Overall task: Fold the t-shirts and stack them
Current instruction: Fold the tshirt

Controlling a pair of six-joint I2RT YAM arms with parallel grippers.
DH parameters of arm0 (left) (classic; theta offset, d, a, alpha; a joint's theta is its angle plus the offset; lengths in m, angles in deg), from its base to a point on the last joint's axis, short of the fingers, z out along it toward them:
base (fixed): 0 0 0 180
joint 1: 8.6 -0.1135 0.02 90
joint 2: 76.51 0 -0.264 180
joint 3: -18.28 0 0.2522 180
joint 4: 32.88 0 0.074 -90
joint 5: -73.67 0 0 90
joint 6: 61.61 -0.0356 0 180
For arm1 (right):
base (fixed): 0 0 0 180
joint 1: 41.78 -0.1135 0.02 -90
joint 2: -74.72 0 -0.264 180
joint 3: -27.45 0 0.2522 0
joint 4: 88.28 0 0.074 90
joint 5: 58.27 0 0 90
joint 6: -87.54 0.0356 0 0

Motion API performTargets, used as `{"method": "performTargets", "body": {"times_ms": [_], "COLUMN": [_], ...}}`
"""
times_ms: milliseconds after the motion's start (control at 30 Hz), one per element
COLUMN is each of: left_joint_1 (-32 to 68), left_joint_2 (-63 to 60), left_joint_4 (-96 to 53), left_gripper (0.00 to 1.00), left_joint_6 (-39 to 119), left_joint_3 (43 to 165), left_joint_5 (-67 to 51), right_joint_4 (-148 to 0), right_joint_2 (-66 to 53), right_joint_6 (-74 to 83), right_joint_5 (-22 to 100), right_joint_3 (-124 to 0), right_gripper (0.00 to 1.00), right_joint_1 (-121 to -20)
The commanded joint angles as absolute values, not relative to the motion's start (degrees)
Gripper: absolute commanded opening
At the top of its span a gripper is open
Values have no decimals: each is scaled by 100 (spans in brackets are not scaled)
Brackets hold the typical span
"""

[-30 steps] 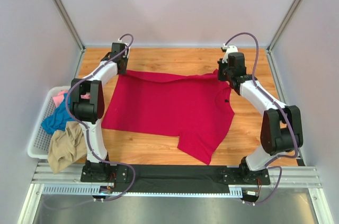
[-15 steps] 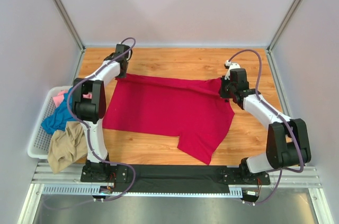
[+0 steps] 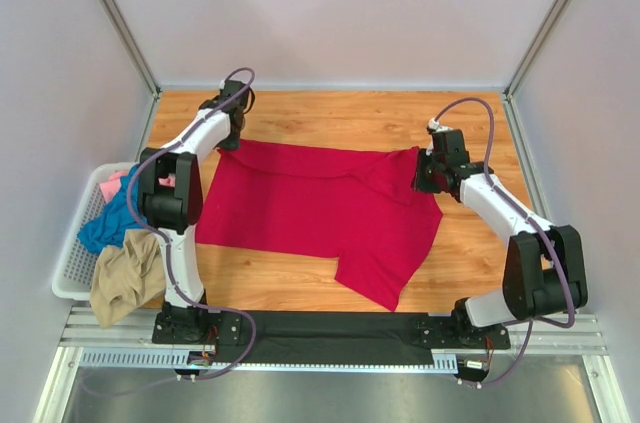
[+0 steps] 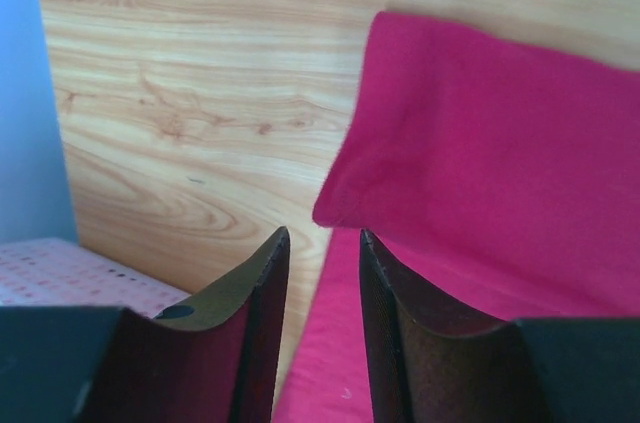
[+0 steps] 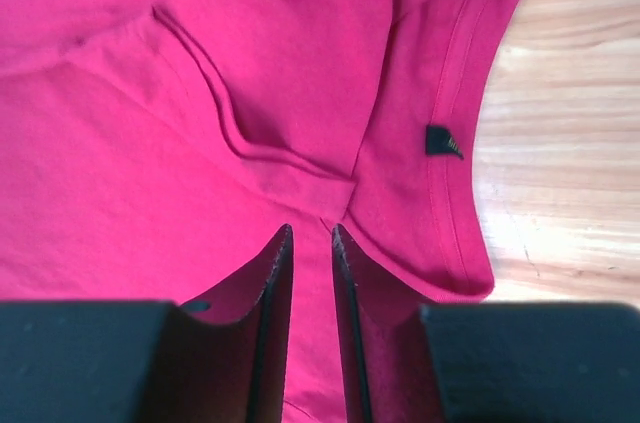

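The large crimson red t-shirt lies spread on the wooden table, its far edge folded a little toward me. My left gripper stands at the shirt's far left corner. Its jaws are a little apart, and wood shows between the left finger and the cloth. My right gripper sits by the collar with its jaws nearly together, just opened above the red cloth and holding nothing. The dark neck label shows just beyond. Teal, pink and tan tees lie in the basket.
The white lattice basket sits off the table's left edge; its corner shows in the left wrist view. Grey walls close in the left, right and far sides. Bare wood lies beyond the shirt.
My right gripper has pulled the collar end toward me, folding the shirt's far edge over. My left gripper has shifted only slightly at the far left corner.
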State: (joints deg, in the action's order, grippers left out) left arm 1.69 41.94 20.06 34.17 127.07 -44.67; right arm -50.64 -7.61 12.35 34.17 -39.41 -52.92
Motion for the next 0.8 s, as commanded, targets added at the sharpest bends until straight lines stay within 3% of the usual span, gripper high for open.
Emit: {"method": "performTargets", "body": {"times_ms": [0,167,433,633,767], "left_joint_1": [213,221,239,169,-24], "left_joint_2": [3468,3563,3765,4564,4952], "left_joint_4": [2150,2096,1920,2605,2896], "left_gripper": [42,43,44,44,44], "left_joint_6": [3999,4254,4465,4711,4940], "left_joint_3": [12882,12854,12591,13248,13488], "left_joint_5": [-3841,-2794,-2705,-3302,-3049], "right_joint_4": [-4841,-5553,-5930,-5923,-5888], "right_joint_2": [-886,-1614,-2170,-2574,-2899], "right_joint_6": [1380,1477,1487,555,142], "right_joint_5": [3182,3084,3761,4719,5507], "right_joint_3": [-4422,-4624,-4687,-5002,-5240], "right_gripper": [24,28,36,42,44], "right_joint_1": [-5294,-5303,-5382,-5391,-5382]}}
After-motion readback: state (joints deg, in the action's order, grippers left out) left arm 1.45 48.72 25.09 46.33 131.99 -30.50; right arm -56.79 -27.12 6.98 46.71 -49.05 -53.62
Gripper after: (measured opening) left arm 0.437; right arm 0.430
